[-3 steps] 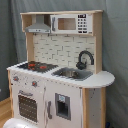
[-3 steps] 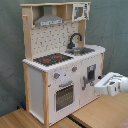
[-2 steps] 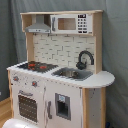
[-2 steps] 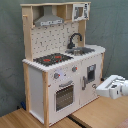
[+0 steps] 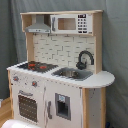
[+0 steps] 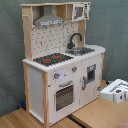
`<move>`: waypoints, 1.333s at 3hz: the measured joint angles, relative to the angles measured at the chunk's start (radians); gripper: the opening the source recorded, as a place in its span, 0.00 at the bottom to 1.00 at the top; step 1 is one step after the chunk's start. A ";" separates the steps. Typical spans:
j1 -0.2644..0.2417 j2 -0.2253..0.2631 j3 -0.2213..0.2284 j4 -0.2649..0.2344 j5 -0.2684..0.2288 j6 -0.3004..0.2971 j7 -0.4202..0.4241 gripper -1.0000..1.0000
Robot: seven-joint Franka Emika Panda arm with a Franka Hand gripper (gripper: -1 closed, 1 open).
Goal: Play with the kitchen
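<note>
Grey curtain [image 5: 115, 60] behind everything in both exterior views, hanging close to the back of the kitchen [image 6: 60, 75]. Kitchen standing upright on a light-wood floor [image 6: 95, 112], near its rear edge in the second exterior view. Up top: grey hood [image 6: 49, 20] beside a small microwave [image 5: 70, 23]. On the counter: black-red stovetop [image 6: 52, 59] by one end, sink [image 5: 72, 74] and black faucet [image 5: 85, 59] toward the rounded end [image 5: 102, 79], which overhangs the cabinet side. Below: oven door [image 6: 64, 96] and a narrow cabinet door [image 6: 90, 76], both shut. Bare floor in front of the doors and out to the second exterior view's right. White gripper [image 6: 116, 91] low at that right edge, just beside the kitchen's front corner, apart from it; cannot tell whether fingers are open or closed.
</note>
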 joint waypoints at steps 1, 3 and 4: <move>0.048 -0.041 0.043 -0.036 0.021 -0.039 0.044 1.00; -0.014 0.045 -0.005 -0.002 0.022 0.034 0.117 1.00; -0.092 0.045 -0.014 0.047 0.022 0.079 0.117 1.00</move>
